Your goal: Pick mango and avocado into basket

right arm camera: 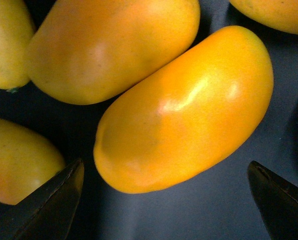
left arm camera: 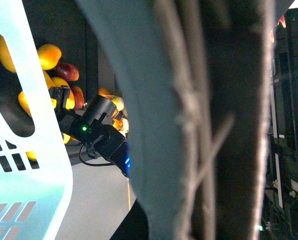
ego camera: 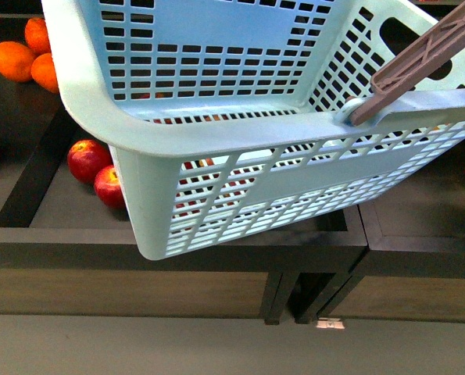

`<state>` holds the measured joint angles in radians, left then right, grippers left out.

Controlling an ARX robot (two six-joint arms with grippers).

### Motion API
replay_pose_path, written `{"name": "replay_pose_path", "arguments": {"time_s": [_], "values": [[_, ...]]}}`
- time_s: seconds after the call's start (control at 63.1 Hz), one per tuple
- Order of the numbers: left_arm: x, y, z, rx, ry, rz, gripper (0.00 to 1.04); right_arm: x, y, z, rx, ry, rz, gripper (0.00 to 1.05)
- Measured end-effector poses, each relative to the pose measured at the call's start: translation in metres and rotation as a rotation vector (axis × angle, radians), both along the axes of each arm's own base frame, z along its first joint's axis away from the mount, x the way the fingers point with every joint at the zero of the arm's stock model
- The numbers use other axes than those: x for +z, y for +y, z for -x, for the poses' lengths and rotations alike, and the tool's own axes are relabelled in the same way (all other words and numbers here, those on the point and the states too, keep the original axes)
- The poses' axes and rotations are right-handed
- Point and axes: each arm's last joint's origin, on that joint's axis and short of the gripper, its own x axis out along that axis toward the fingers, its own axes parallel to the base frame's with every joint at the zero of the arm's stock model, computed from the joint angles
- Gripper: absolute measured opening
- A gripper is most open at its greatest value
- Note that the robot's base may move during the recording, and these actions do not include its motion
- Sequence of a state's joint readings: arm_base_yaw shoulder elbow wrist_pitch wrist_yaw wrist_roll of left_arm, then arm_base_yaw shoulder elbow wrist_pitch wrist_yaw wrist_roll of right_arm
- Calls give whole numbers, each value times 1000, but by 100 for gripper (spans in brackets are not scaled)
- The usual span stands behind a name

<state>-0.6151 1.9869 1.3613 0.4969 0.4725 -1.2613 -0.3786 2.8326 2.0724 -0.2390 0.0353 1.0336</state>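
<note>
Basket (ego camera: pixel 84 86) above dark wooden shelf (ego camera: pixel 60 242), grey floor (ego camera: pixel 138 344)

oranges (ego camera: pixel 29 55) and red apples (ego camera: pixel 91 160) lie in dark display bins (ego camera: pixel 60 238)

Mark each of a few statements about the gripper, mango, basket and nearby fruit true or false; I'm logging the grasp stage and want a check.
1. The right gripper is shut on the mango. False: its jaws stand open, one on either side of the mango.
2. Close beside that mango lie other mangoes. True.
3. The basket has a white handle. False: the handle is brown.
4. Below the basket in the front view lie red apples. True.
5. The oranges are inside the basket. False: they lie on the dark display outside it.
</note>
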Motion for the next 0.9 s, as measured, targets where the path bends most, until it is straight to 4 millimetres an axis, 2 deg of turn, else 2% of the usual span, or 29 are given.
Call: {"name": "replay_pose_path", "arguments": {"time_s": [0.143,0.698,0.904], "values": [[0,0,0,0,0,0,5,-8,-4,0,-7,12,-2,96],[0,0,0,0,0,0,5,-18,-9,-10,-13,29,7,96],[0,0,0,0,0,0,5,-19,-8,-10,-8,34,6,70]]}}
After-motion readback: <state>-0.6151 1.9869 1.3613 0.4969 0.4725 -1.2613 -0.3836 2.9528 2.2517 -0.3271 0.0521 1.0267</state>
